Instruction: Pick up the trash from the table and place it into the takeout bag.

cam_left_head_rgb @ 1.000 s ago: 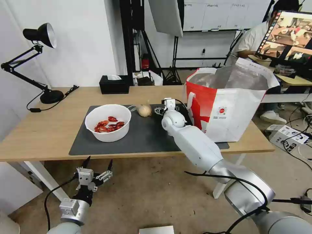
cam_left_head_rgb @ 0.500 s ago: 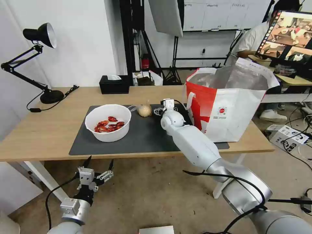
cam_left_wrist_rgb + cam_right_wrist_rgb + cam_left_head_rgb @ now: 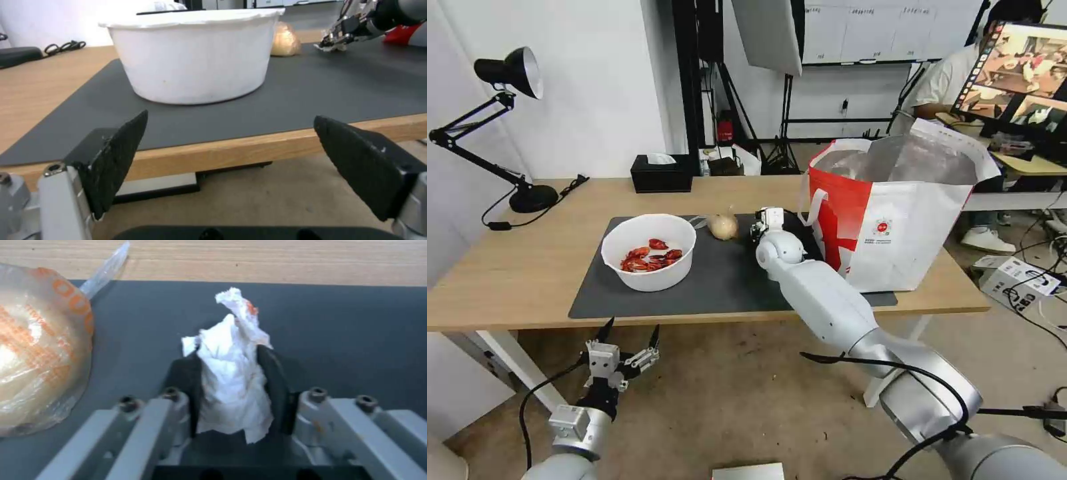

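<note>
We see our right gripper (image 3: 229, 373) low over the dark grey rectangular mat (image 3: 727, 280), its black fingers (image 3: 271, 373) pinched on the crumpled white tissue (image 3: 233, 373), just right of the beige knotted plastic lump (image 3: 723, 227). The white-and-red foil-lined takeout bag (image 3: 894, 227) stands farther right. Our left gripper (image 3: 624, 347) hangs wide open and empty below the near edge of the light-wood table (image 3: 507, 267).

So on the worktop (image 3: 527, 267) there's a mat (image 3: 727, 280) with the bowl (image 3: 648, 251) on its left part and the knotted lump (image 3: 723, 226) just behind and right of it. Takeout bag (image 3: 894, 220) stands at the right end, tissue box (image 3: 661, 173) at the back edge, lamp (image 3: 507, 133) far left.
</note>
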Robot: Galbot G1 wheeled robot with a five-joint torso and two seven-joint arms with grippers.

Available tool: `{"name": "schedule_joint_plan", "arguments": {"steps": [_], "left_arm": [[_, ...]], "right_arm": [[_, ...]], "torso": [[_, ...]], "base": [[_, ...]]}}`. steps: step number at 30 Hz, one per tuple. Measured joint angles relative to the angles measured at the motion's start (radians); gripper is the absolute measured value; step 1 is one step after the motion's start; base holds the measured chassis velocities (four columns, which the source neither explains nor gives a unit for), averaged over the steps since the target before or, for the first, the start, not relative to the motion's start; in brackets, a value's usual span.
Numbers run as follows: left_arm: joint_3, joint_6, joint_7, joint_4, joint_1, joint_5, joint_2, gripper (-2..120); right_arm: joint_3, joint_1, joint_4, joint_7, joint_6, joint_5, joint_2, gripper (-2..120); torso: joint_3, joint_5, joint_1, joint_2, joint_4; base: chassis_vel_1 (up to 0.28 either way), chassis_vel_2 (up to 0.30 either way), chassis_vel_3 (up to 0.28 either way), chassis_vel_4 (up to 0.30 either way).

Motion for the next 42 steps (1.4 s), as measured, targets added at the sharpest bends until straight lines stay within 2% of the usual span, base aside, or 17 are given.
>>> {"name": "schedule_joint_plan", "arguments": {"steps": [1, 2, 4, 8, 13, 18, 20, 22, 24, 25, 28, 30, 31, 32, 35, 42], "left_arm": [[0.003, 0.0, 0.0, 0.001, -0.002, 0.0, -0.001, 100], [0.003, 0.0, 0.0, 0.001, -0.002, 0.0, -0.001, 100], [0.006, 0.0, 0.0, 0.002, -0.004, 0.0, -0.003, 100], [0.006, 0.0, 0.0, 0.002, -0.005, 0.0, -0.001, 100], [0.005, 0.0, 0.0, -0.001, -0.006, -0.006, 0.004, 100], [0.001, 0.001, -0.001, -0.009, -0.006, -0.011, 0.007, 100], [-0.001, 0.001, -0.001, -0.012, -0.004, -0.012, 0.006, 100], [-0.002, 0.001, -0.002, -0.013, -0.003, -0.012, 0.005, 100], [-0.003, 0.001, -0.003, -0.014, 0.002, -0.012, 0.002, 100], [-0.003, 0.001, -0.003, -0.014, 0.002, -0.012, 0.002, 100], [-0.002, 0.001, -0.004, -0.014, 0.007, -0.01, -0.003, 100], [-0.002, 0.001, -0.003, -0.014, 0.008, -0.009, -0.004, 100], [-0.002, 0.002, -0.004, -0.014, 0.011, -0.008, -0.004, 100], [-0.002, 0.002, -0.004, -0.014, 0.011, -0.008, -0.004, 100], [-0.002, 0.002, -0.004, -0.014, 0.017, -0.008, -0.003, 100], [-0.005, 0.005, -0.005, -0.022, 0.013, -0.022, 0.001, 100]], "right_arm": [[-0.001, -0.003, 0.008, 0.001, 0.0, 0.006, -0.004, 21], [-0.001, -0.003, 0.008, 0.001, 0.0, 0.006, -0.004, 21], [-0.001, -0.014, 0.025, 0.004, 0.0, 0.011, -0.011, 9], [0.001, -0.032, 0.047, 0.008, 0.003, 0.012, -0.022, 0], [0.005, -0.049, 0.087, 0.024, 0.012, 0.015, -0.039, 0], [-0.002, -0.09, 0.216, 0.048, 0.052, -0.021, -0.09, 0], [-0.011, -0.121, 0.313, 0.055, 0.075, -0.05, -0.134, 0], [-0.014, -0.135, 0.357, 0.056, 0.085, -0.063, -0.153, 0], [-0.021, -0.19, 0.5, 0.061, 0.117, -0.123, -0.21, 0], [-0.021, -0.19, 0.5, 0.061, 0.117, -0.123, -0.21, 0], [-0.023, -0.274, 0.635, 0.049, 0.187, -0.255, -0.268, 0], [-0.022, -0.29, 0.654, 0.047, 0.202, -0.279, -0.275, 0], [-0.012, -0.333, 0.691, 0.044, 0.251, -0.341, -0.285, 0], [-0.012, -0.333, 0.691, 0.044, 0.251, -0.341, -0.285, 0], [0.015, -0.381, 0.723, 0.035, 0.356, -0.415, -0.289, 0], [0.055, -0.333, 0.785, 0.075, 0.406, -0.423, -0.299, 0]], "torso": [[0.0, 0.0, 0.0, 0.0, 0.0], [0.0, 0.0, 0.0, 0.0, 0.0], [0.0, 0.0, 0.0, 0.0, 0.0], [0.0, 0.0001, 0.0, 0.0, 0.0], [0.0, 0.0, 0.0, 0.0, 0.0], [0.0, 0.0, 0.0, 0.0, 0.0001], [0.0, 0.0002, 0.0, 0.0, -0.0001], [0.0, 0.0001, 0.0, 0.0, 0.0], [0.0, 0.0002, 0.0, 0.0, 0.0], [0.0, 0.0002, 0.0, 0.0, 0.0], [0.0, 0.0001, 0.0, 0.0, -0.0003], [0.0, 0.0002, 0.0, 0.0, -0.0003], [0.0, 0.0002, 0.0, 0.0, -0.0001], [0.0, 0.0002, 0.0, 0.0, -0.0001], [0.0, 0.0002, 0.0, 0.0, -0.0001], [0.0, -0.0001, 0.0, 0.0, 0.0001]], "base": [[0.0, 0.0, 0.0, 0.0], [0.0, 0.0, 0.0, 0.0], [0.0, 0.0, 0.0, 0.0], [0.0, 0.0, 0.0, 0.0], [0.0, 0.0, 0.0, 0.0], [0.0, 0.0, 0.0, 0.0], [0.0, 0.0, 0.0, 0.0], [0.0, 0.0, 0.0, 0.0], [0.0, 0.0, 0.0, 0.0], [0.0, 0.0, 0.0, 0.0], [0.0, 0.0, 0.0, 0.0], [0.0, 0.0, 0.0, 0.0], [0.0, 0.0, 0.0, 0.0], [0.0, 0.0, 0.0, 0.0], [0.0, 0.0, 0.0, 0.0], [0.0, 0.0, 0.0, 0.0]]}}
